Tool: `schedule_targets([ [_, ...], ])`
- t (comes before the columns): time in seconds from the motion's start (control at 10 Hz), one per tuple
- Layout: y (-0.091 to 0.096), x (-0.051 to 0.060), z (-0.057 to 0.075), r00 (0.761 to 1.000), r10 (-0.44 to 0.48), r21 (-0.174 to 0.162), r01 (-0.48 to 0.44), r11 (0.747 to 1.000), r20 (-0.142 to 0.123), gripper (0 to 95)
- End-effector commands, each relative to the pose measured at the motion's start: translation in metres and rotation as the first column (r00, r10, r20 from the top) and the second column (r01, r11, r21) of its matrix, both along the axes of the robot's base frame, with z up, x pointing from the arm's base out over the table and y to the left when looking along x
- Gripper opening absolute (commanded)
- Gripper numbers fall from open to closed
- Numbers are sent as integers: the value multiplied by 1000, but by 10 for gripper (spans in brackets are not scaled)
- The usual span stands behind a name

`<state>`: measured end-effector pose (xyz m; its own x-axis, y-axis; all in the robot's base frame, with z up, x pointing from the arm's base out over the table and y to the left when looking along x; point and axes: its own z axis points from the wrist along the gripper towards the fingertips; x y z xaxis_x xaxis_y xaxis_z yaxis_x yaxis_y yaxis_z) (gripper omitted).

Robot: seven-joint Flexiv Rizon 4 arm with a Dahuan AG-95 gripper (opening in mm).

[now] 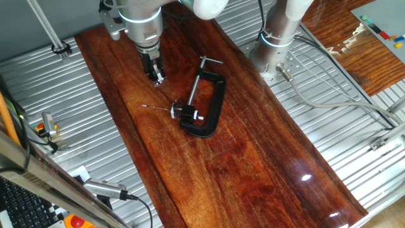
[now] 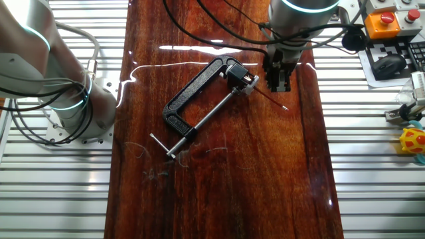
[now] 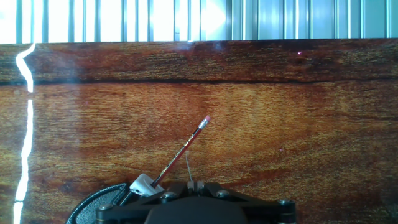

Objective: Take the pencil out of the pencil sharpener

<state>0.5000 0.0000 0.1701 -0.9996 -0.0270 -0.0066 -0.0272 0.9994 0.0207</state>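
The pencil [image 3: 183,148] is a thin dark stick with a reddish end. It lies on the wooden board with one end in the pencil sharpener [image 3: 143,185], a tiny black block with a white bit, held at the jaw of the black C-clamp [image 1: 209,104]. The pencil [image 1: 158,108] and the sharpener [image 1: 178,112] also show in one fixed view, and again in the other fixed view, pencil [image 2: 271,98] and sharpener [image 2: 248,81]. My gripper [image 1: 157,80] hangs over the board just beyond the pencil, fingers together and empty. It also shows in the other fixed view [image 2: 279,86] and the hand view [image 3: 194,185].
The C-clamp [image 2: 199,93] lies flat mid-board with its silver screw rod [image 2: 202,119] and T-handle. The arm's base [image 1: 278,38] stands on the ribbed metal table beside the board. Cables, a keyboard and an emergency-stop box [image 2: 385,23] lie at the table's sides.
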Motion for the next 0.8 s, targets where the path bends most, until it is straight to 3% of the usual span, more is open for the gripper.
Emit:
schedule_targets([
  [0.1, 1, 13, 1, 975, -221, -2, 221, 975, -34, 0],
  [0.8, 1, 13, 3, 960, -280, 3, 280, 960, -23, 0],
])
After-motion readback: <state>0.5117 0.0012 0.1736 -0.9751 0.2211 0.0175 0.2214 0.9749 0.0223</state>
